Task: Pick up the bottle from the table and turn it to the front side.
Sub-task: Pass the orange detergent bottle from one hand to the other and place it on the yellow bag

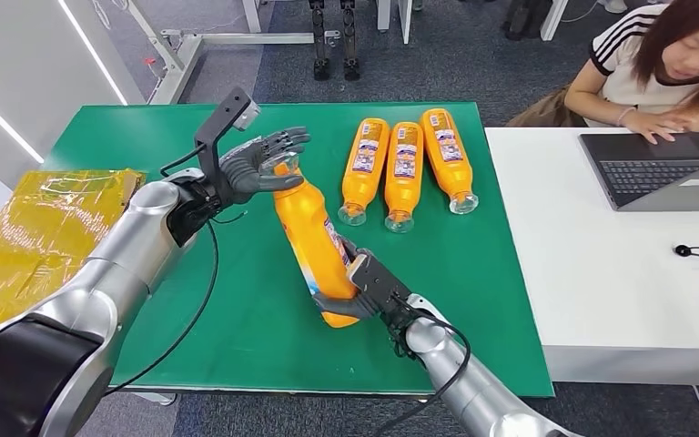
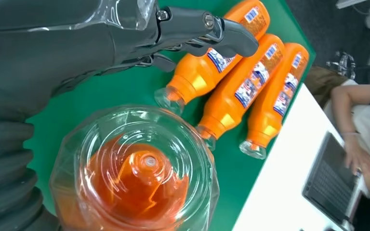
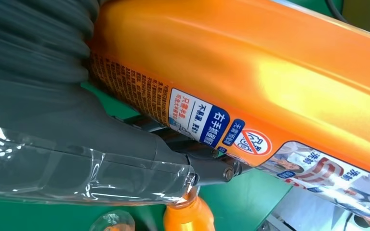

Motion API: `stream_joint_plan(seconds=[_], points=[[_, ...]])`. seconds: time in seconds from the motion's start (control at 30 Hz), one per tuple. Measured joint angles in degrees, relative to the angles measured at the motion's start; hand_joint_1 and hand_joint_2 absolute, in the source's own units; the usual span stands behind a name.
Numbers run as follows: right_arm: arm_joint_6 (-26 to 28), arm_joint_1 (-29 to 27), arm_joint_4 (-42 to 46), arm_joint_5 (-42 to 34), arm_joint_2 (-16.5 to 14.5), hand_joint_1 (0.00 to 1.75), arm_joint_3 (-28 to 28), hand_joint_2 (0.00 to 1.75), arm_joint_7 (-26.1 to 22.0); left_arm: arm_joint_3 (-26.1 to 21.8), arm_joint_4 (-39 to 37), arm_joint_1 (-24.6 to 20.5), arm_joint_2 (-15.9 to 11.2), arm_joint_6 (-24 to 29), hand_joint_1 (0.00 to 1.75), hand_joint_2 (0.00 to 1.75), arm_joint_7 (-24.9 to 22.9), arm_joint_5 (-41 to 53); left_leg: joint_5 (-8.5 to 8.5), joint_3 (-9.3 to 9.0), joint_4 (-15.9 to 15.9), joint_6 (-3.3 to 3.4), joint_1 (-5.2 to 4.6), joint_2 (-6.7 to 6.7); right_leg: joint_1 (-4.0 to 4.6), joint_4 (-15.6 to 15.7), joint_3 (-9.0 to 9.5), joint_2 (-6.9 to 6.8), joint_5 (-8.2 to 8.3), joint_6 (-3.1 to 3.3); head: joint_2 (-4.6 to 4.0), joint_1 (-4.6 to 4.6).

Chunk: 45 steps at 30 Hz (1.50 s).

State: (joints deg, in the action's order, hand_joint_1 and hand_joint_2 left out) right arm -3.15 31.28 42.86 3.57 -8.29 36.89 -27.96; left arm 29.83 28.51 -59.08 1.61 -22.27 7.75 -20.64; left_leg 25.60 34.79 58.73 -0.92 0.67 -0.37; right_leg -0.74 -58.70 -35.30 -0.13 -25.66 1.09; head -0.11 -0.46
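Here the right hand [image 1: 364, 289] wraps its fingers round the lower body of the orange bottle [image 1: 309, 238], holding it lifted off the green table [image 1: 237, 300] and tilted, base toward the near side, cap toward the far left. The right wrist view shows the fingers at the bottle's label side. At the other end the left hand [image 1: 259, 162] is open beside the clear cap [image 2: 135, 168]; its fingers are spread out straight and do not pinch the cap.

The pickup looks done, and the turning step is in hand: the label faces off to the right side rather than squarely forward. The next move likely calls for tipping the bottle upright, the left hand coming round its upper part.

Farther right on the table lie three more bottles [image 1: 405, 168], side by side, caps toward the near side. Beyond, at a white desk [image 1: 601, 273], a person [image 1: 664, 64] sits by a laptop [image 1: 660, 168].
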Motion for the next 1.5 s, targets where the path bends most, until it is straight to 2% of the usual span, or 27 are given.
stream_joint_plan(seconds=[0.23, 0.53, 0.83, 1.07, 1.3, 1.5], points=[[2.11, -0.04, 0.15, -0.94, 0.10, 1.75, -0.17, 1.75, -1.19, -0.09, 2.05, 1.11, -0.54, -1.34, 0.00, 1.75, 0.22, -3.44, 0.00, -0.01, 0.01, 0.00, 0.00, 0.01, 0.00, 0.01, -0.02, 0.02, 0.00, 0.00, 0.00, -0.01], [5.37, 0.04, 1.00, -1.61, 0.95, 1.75, -3.23, 1.75, -2.06, 0.01, 11.69, 4.88, -0.99, -2.27, 0.00, 1.75, -3.43, -11.42, 0.00, -0.03, 0.02, 0.00, 0.00, 0.05, 0.00, 0.02, -0.02, 0.05, 0.00, 0.00, 0.00, -0.01], [6.45, 0.73, -0.49, -1.37, 0.95, 1.75, -4.85, 1.75, -3.79, 2.71, 18.20, 7.83, -0.08, -0.79, 0.00, 1.75, -3.00, -13.70, 0.01, -0.03, 0.02, 0.00, 0.00, 0.07, -0.01, 0.03, -0.02, 0.06, 0.00, 0.00, 0.00, 0.01], [7.01, 2.02, -2.10, 0.09, 0.12, 1.75, -4.90, 1.75, -4.04, 5.48, 18.57, 7.68, 1.67, -0.12, 0.00, 1.75, -1.94, -14.15, 0.00, -0.02, 0.02, 0.00, 0.00, 0.06, 0.00, 0.02, -0.02, 0.05, 0.01, 0.00, 0.00, 0.00], [10.83, 3.75, -2.20, 4.71, -2.04, 1.75, -4.62, 1.75, -3.24, 7.32, 15.85, 5.80, 3.93, 3.01, 0.00, 1.75, 1.13, -12.54, 0.01, -0.03, 0.02, 0.00, 0.00, 0.08, -0.01, 0.02, -0.02, 0.07, 0.01, 0.00, 0.00, 0.00], [14.47, 4.32, -1.14, 9.38, -2.73, 1.75, -2.98, 1.75, -3.06, 7.54, 12.45, 4.80, 4.71, 6.76, 0.00, 1.75, 2.58, -10.36, 0.00, -0.04, 0.02, 0.00, 0.00, 0.12, 0.00, 0.00, -0.02, 0.10, 0.01, 0.01, 0.00, 0.00]])
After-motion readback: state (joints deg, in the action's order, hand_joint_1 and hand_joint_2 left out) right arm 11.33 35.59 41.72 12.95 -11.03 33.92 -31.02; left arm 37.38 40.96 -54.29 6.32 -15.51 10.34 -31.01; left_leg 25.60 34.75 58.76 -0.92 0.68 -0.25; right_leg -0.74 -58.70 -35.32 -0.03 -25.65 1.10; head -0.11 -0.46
